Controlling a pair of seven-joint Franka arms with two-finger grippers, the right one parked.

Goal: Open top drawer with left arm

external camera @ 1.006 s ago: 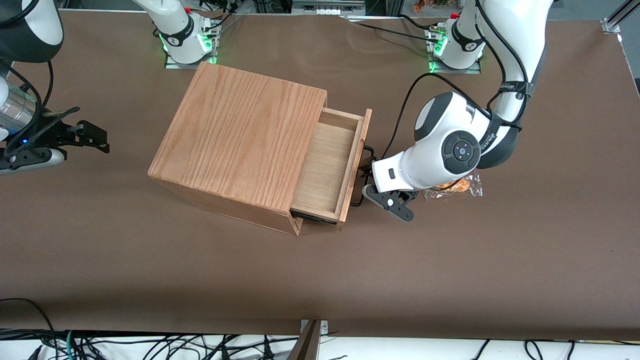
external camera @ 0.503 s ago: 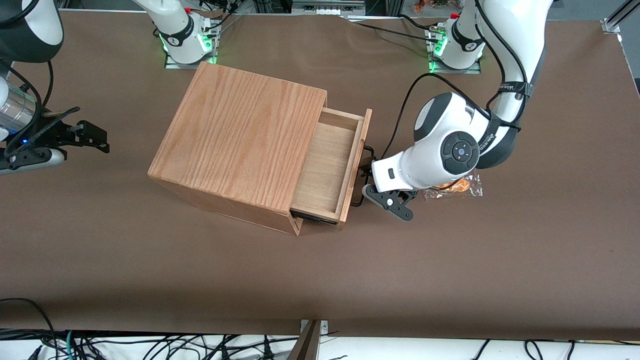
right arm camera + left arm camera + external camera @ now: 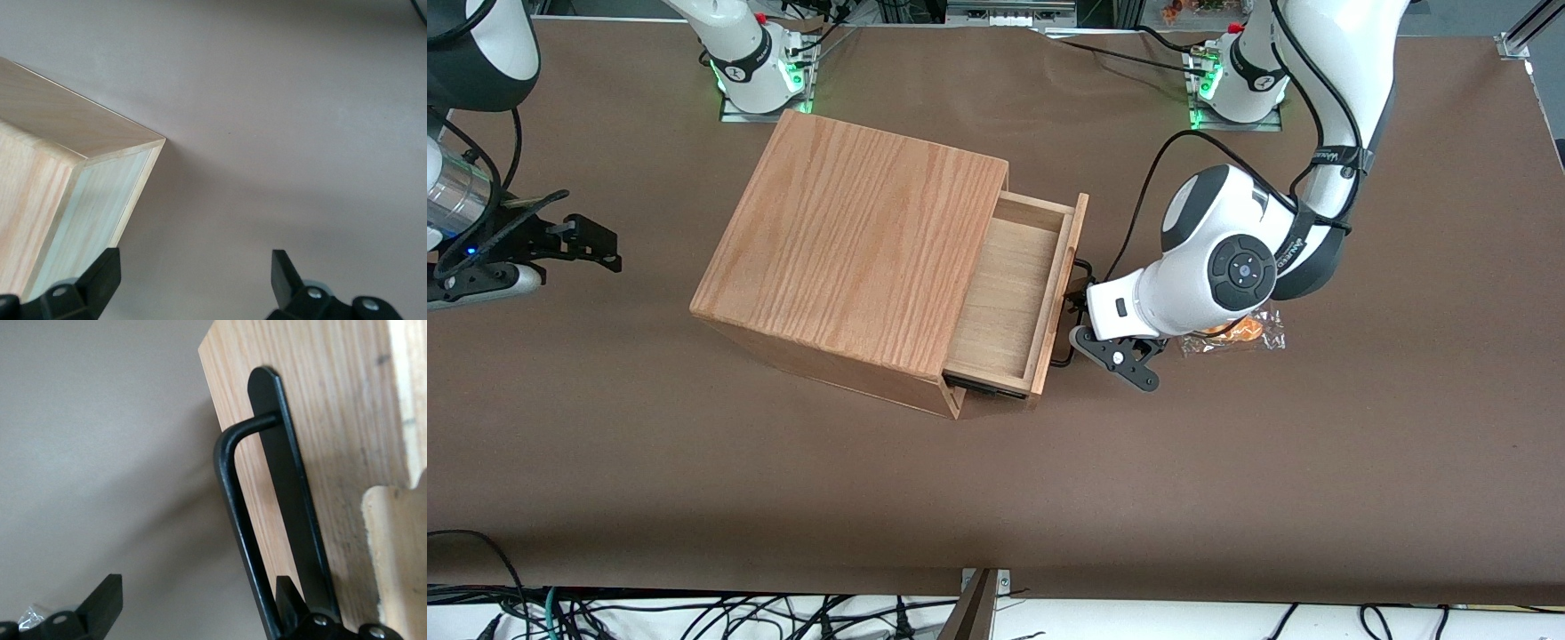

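Oak-fronted top drawer [image 3: 1014, 298] stood partly pulled out of the cabinet [image 3: 854, 258]; I judged the gripper [image 3: 193, 613], jaws spread around the black handle [image 3: 243, 513], should retreat straight outward.

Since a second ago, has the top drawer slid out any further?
No. The top drawer sticks out of the cabinet just as far as before, with the open gripper at its handle.

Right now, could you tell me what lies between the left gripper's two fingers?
In the left wrist view, the gripper is open. Between its fingers lies the black bar handle of the top drawer, close to one finger; the rest is bare.
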